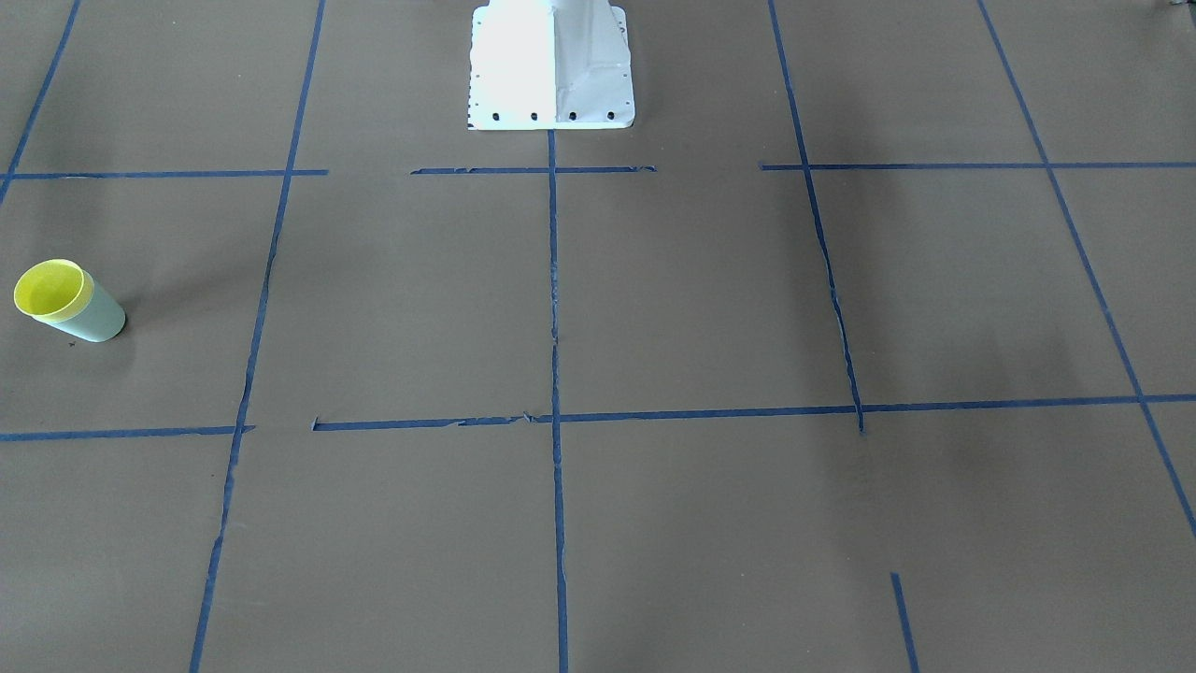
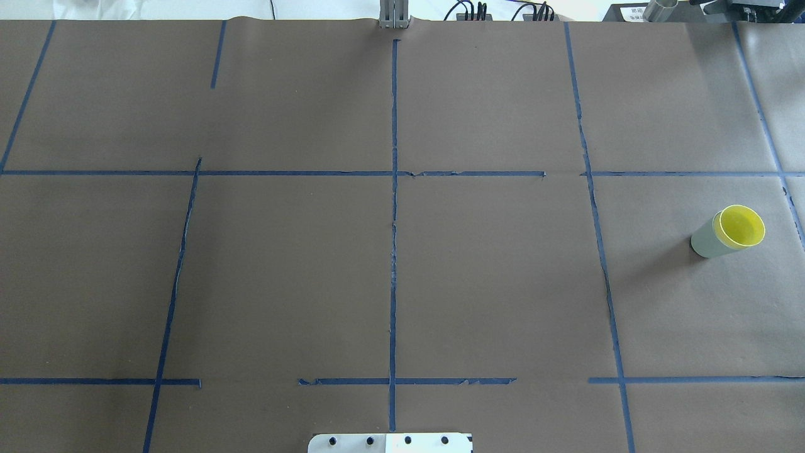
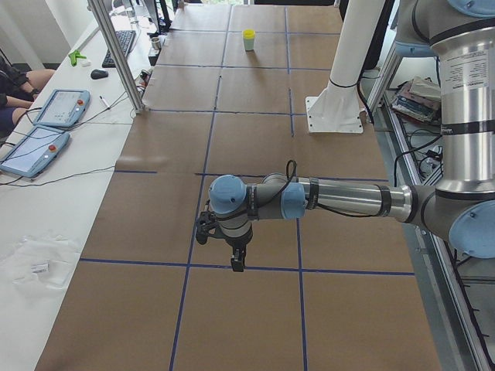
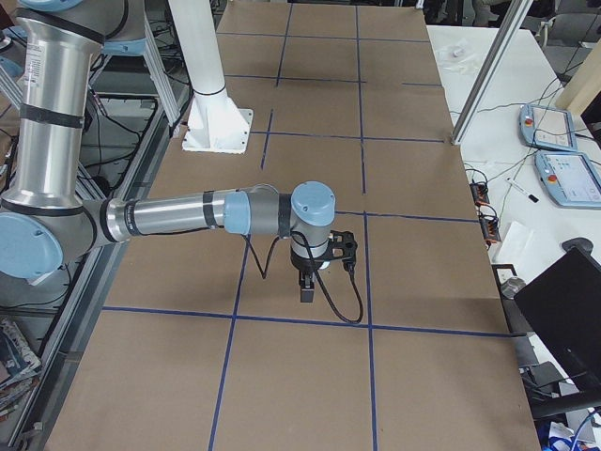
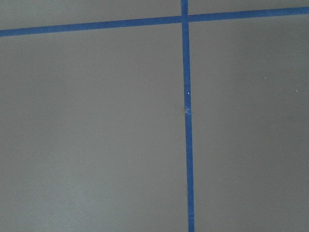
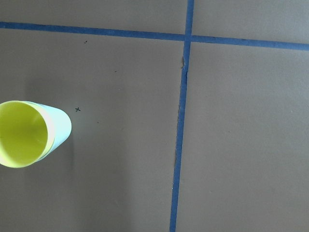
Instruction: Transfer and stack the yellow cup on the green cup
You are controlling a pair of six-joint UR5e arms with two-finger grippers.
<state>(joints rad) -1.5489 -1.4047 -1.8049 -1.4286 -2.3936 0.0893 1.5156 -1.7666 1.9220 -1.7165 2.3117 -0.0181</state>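
Note:
The yellow cup [image 1: 49, 290] sits nested inside the green cup [image 1: 95, 319], upright on the brown table on my right side. Only the yellow rim and inside show above the green wall. The pair also shows in the overhead view, yellow cup [image 2: 742, 226] in green cup [image 2: 704, 240], and in the right wrist view, yellow cup [image 6: 20, 134] in green cup [image 6: 61, 127]. My left gripper [image 3: 238, 263] and right gripper [image 4: 306, 293] show only in the side views, hanging above the table and holding nothing that I can see. I cannot tell whether they are open or shut.
The white robot base [image 1: 551, 65] stands at the table's middle edge. Blue tape lines [image 2: 394, 220] divide the brown table into squares. A metal post [image 3: 116, 54] and tablets [image 3: 46, 116] stand on the operators' side table.

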